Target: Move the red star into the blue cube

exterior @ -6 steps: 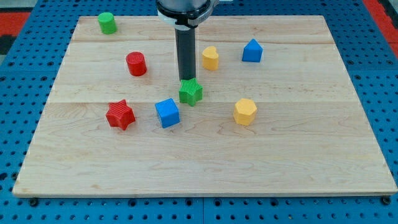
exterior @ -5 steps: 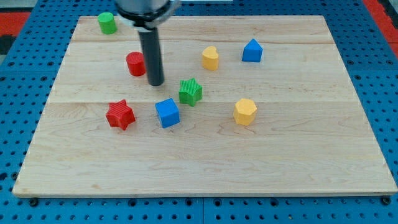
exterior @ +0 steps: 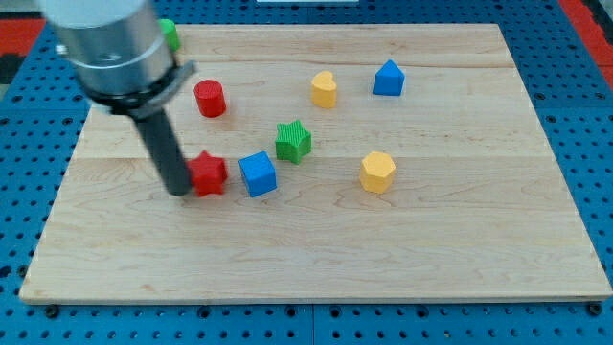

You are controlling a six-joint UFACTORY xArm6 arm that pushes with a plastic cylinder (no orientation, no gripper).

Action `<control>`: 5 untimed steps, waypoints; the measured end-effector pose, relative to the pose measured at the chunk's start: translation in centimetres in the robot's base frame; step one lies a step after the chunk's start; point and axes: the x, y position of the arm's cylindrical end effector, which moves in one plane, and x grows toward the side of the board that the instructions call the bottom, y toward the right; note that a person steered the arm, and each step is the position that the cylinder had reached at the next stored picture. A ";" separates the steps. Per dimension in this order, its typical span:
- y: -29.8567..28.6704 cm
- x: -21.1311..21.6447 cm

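Pressing against the red star (exterior: pixel 209 173) from the view's left, my tip (exterior: pixel 179 190) sits right at its left edge, the rod hiding part of that side. There is no claw on this arm to spread or pinch, only the bare dark rod (exterior: pixel 165 153).

The star lies left of centre on the wooden board (exterior: pixel 460 249), just beside the blue cube (exterior: pixel 258 174) on its right; whether the two touch, I cannot tell.

Counting reds, that's two: the star and a red cylinder (exterior: pixel 210 98) above it, toward the view's top.

Two blues: the cube and a blue block with a peaked top (exterior: pixel 388 78) near the top right.

Two greens: a green star (exterior: pixel 293 141) just up and right of the cube, and a green cylinder (exterior: pixel 170 34) at the top left, half hidden behind the arm's grey housing (exterior: pixel 107 46).

Two yellows: a rounded yellow block (exterior: pixel 324 89) left of the peaked blue one, and a yellow hexagonal block (exterior: pixel 377 172) well right of the cube.

Eight blocks, then, two of each colour.
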 end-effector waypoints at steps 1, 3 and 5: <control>1.1 -0.3; 1.9 0.7; 0.6 -7.2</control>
